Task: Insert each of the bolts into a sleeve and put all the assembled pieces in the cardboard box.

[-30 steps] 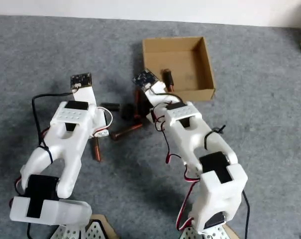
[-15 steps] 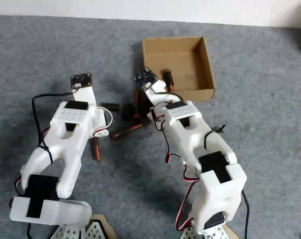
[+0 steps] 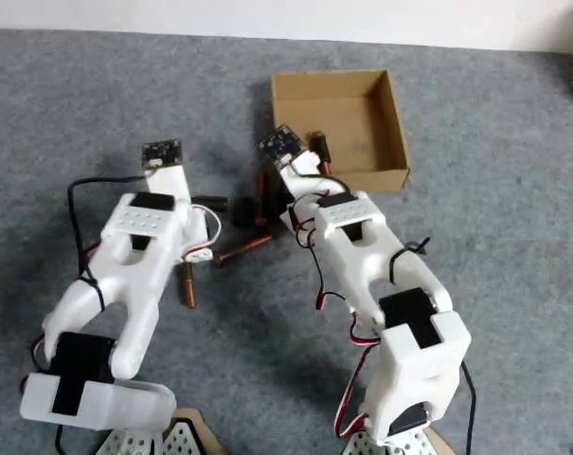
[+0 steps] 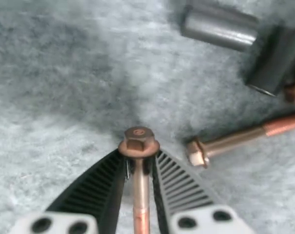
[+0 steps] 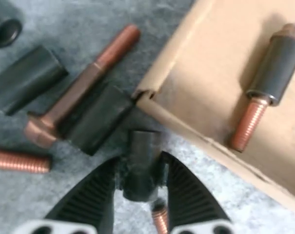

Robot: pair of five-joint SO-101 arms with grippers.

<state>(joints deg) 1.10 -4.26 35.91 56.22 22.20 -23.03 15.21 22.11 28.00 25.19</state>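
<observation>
While the left pincer (image 4: 140, 156) clenches a copper-coloured hex-head bolt (image 4: 139, 142) under its head over the grey surface (image 4: 49, 73), the right pincer (image 5: 141, 165) grips a dark metal sleeve (image 5: 140, 146) beside the near-left corner of the brown cardboard box (image 5: 201, 73). Both seem rigid, smooth, weighty: grasp the sleeve mid-length.

The grey, carpet-like surface (image 3: 485, 284) carries an open cardboard box (image 3: 376, 177) toward its far side, and near the box's front left corner lie a dark sleeve (image 3: 210, 203) and, apart from it, a loose copper bolt (image 3: 243, 248).
</observation>
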